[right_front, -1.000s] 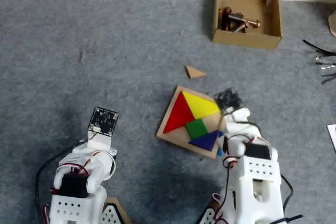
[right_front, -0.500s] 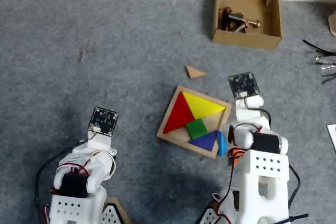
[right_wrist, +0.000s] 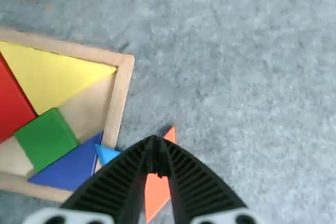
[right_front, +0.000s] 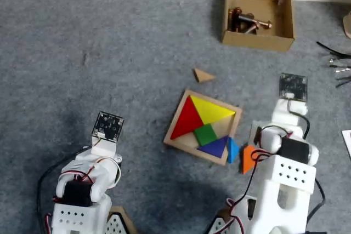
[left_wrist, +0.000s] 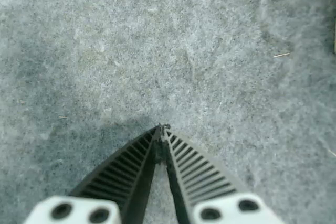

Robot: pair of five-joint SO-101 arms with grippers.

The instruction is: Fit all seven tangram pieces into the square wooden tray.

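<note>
Left end effector (left_wrist: 163, 128) closed, tips meeting, angled downward; right end effector (right_wrist: 156, 143) likewise closed, angled downward.

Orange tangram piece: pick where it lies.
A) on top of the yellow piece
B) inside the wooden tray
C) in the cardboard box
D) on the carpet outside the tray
D: the orange piece lies on the grey carpet just outside the rim of the tray, close to the light blue piece.
</note>
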